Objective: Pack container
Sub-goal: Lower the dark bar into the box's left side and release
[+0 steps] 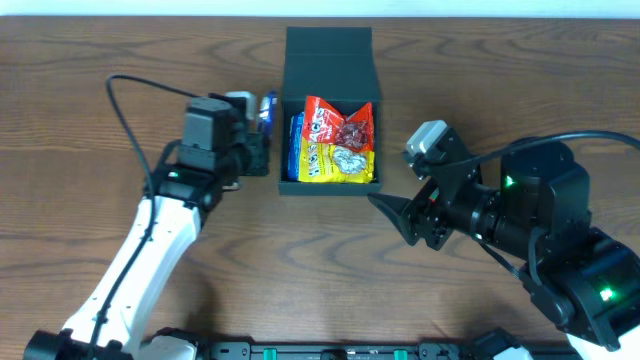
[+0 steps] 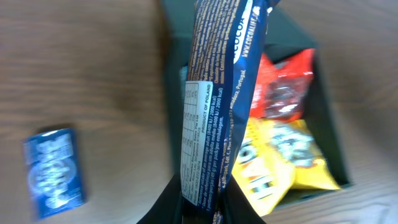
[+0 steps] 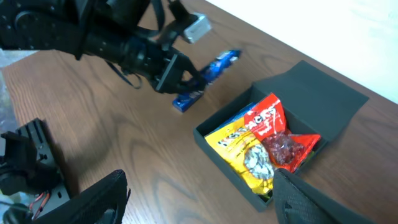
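Observation:
The dark container (image 1: pixel 284 140) stands open at the table's back middle, its flap lid (image 1: pixel 328 47) folded back. Inside lie a yellow packet (image 1: pixel 322 160), a red packet (image 1: pixel 335 120) and a blue packet (image 1: pixel 296 140). My left gripper (image 1: pixel 262 128) is shut on a long dark blue snack packet (image 2: pixel 214 106) and holds it just left of the container's left wall. Another small blue packet (image 2: pixel 55 172) lies on the table beneath it. My right gripper (image 1: pixel 395 213) is open and empty, just right of the container's front right corner (image 3: pixel 261 199).
The left arm's black cable (image 1: pixel 125 110) loops over the table at the left. A black fixture (image 3: pixel 25 165) sits at the table's front edge. Brown wood table (image 1: pixel 80 200) surrounds everything.

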You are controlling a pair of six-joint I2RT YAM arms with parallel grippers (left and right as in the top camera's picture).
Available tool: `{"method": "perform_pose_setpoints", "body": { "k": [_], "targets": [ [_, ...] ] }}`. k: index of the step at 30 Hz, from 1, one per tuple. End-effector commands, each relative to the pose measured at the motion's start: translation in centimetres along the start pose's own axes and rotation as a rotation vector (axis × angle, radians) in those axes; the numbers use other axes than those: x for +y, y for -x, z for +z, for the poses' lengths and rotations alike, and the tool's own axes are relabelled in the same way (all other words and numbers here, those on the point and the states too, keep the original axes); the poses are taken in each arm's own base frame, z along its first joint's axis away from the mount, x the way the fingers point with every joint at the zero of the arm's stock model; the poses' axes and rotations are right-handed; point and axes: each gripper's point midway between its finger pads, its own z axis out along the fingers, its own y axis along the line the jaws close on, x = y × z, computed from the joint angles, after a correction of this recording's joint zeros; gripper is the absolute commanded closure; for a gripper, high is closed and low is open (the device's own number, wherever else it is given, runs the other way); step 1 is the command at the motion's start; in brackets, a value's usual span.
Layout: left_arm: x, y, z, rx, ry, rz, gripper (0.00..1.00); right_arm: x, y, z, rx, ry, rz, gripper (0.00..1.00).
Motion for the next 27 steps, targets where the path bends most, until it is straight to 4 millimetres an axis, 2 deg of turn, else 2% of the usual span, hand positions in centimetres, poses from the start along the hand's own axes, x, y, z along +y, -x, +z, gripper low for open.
{"method": "perform_pose_setpoints", "body": {
  "k": [1,10,18,19,20,22,27],
  "targets": [
    [-1.6,-0.2,1.1,0.01,-0.041,-0.031,0.94,0.4,-0.1,-0.2,-0.001,0.021,0.011,0.26],
    [-1.5,-1.6,5.0,0.071,-0.062,-0.098,0.94,0.6,-0.6,-0.2,0.019,0.026,0.02,0.26],
    [-1.9,-1.7,5.7,0.078,-0.093,-0.103,0.9,0.6,-0.7,-0.2,0.024,0.027,0.018,0.25],
    [-1.9,-1.8,5.7,0.079,-0.092,-0.103,0.85,0.6,-0.7,-0.2,0.024,0.027,0.018,0.25],
    [-2.0,-1.8,5.7,0.082,-0.096,-0.104,0.76,0.6,-0.7,-0.2,0.025,0.027,0.019,0.25],
    [-2.3,-2.0,5.6,0.092,-0.118,-0.104,0.41,0.6,-0.7,-0.2,0.025,0.027,0.019,0.25],
    [-3.0,-1.6,4.5,0.089,-0.159,-0.1,0.39,0.6,-0.8,-0.2,0.03,0.028,0.021,0.25]
  ]
}}
